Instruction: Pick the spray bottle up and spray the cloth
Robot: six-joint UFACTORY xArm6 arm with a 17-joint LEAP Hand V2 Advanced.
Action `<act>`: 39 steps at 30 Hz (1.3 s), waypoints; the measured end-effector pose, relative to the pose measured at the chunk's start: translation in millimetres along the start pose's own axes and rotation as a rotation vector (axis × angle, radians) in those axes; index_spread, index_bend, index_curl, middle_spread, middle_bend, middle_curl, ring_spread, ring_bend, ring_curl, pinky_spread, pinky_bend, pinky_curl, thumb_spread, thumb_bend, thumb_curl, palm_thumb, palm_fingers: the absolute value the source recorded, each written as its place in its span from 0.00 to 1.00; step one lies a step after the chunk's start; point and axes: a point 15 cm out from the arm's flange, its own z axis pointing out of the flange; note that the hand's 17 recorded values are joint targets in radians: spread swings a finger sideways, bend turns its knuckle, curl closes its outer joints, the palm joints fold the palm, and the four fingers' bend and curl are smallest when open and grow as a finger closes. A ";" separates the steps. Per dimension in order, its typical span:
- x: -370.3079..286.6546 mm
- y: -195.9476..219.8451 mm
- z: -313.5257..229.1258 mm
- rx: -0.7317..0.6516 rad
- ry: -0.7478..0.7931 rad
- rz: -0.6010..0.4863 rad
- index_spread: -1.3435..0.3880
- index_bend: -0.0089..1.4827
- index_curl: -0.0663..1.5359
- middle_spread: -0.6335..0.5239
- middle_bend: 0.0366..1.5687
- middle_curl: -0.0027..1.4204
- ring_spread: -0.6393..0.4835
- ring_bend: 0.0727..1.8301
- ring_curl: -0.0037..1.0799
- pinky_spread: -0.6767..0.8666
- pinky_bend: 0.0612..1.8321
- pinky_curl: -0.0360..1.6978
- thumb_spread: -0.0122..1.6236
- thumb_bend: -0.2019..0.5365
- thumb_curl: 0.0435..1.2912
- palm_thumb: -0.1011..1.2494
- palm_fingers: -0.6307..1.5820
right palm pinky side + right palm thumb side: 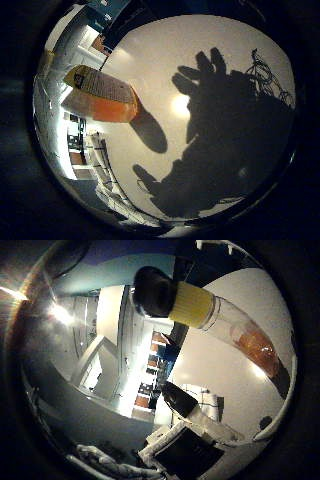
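Orange liquid fills part of the clear spray bottle (235,322), yellow collar and black top, standing on the white desk (150,55) close before the palm. Hand (200,427) apart from the bottle, fingers relaxed, grasping nothing; its shadow falls across the desk.

- The spray bottle (220,320) stands on the surface (150,55), close to the palm, with its cap end reaching out past the surface's edge toward the room behind
- Its shadow (150,131) lies on the surface right beside its base
- A part of the hand (200,422) shows near the bottle's side, apart from it
- The hand's shadow (230,130) lies on the surface beside the bottle's shadow, the two not touching
- Shelving (150,375) stands in the room beyond the surface's edge, well apart from the bottle
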 end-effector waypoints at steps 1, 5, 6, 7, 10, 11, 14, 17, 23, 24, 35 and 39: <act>0.5 -0.3 2.1 -0.004 -0.002 0.001 0.72 0.11 0.21 0.71 0.16 0.26 0.79 0.21 0.27 0.69 0.14 0.19 0.63 0.24 0.22 0.49 0.37; -4.3 -0.8 16.9 -0.012 -0.007 -0.001 0.72 0.10 0.21 0.68 0.17 0.27 0.76 0.23 0.28 0.68 0.15 0.20 0.64 0.24 0.22 0.49 0.38; -6.5 -1.2 21.5 -0.014 -0.009 -0.004 0.72 0.11 0.21 0.67 0.17 0.27 0.76 0.24 0.28 0.68 0.16 0.20 0.64 0.24 0.22 0.49 0.39; -7.5 -1.1 24.8 -0.017 -0.011 -0.003 0.72 0.11 0.21 0.67 0.17 0.27 0.75 0.24 0.28 0.68 0.16 0.20 0.64 0.24 0.21 0.49 0.39; -9.0 -10.4 34.5 -0.015 -0.007 -0.014 0.72 0.11 0.21 0.64 0.19 0.28 0.73 0.27 0.29 0.67 0.17 0.20 0.64 0.24 0.21 0.49 0.41; -8.4 -12.5 38.2 -0.015 -0.007 -0.013 0.72 0.11 0.21 0.62 0.20 0.28 0.71 0.28 0.29 0.67 0.17 0.20 0.64 0.25 0.22 0.50 0.43; -12.6 -20.6 51.7 -0.014 -0.020 -0.014 0.71 0.12 0.21 0.57 0.25 0.30 0.64 0.34 0.31 0.63 0.18 0.19 0.64 0.25 0.22 0.52 0.49; -18.0 -26.8 62.2 -0.004 -0.040 -0.003 0.68 0.13 0.23 0.51 0.31 0.33 0.55 0.41 0.35 0.57 0.21 0.19 0.63 0.26 0.23 0.56 0.60; -30.5 -36.2 82.7 0.033 -0.092 0.044 0.60 0.26 0.31 0.41 0.45 0.41 0.42 0.54 0.44 0.33 0.40 0.24 0.62 0.27 0.26 0.74 0.86; -33.7 -38.3 86.3 0.036 -0.099 0.046 0.60 0.30 0.34 0.41 0.47 0.42 0.42 0.55 0.45 0.30 0.41 0.24 0.62 0.27 0.26 0.77 0.86; -53.3 -46.9 92.1 0.019 -0.148 0.015 0.66 0.66 0.45 0.47 0.69 0.44 0.44 0.67 0.48 0.26 0.59 0.34 0.61 0.26 0.30 0.86 0.89; -86.6 -50.9 87.1 -0.010 -0.223 -0.035 0.67 0.71 0.46 0.48 0.75 0.45 0.44 0.72 0.50 0.28 0.63 0.38 0.60 0.26 0.35 0.89 0.87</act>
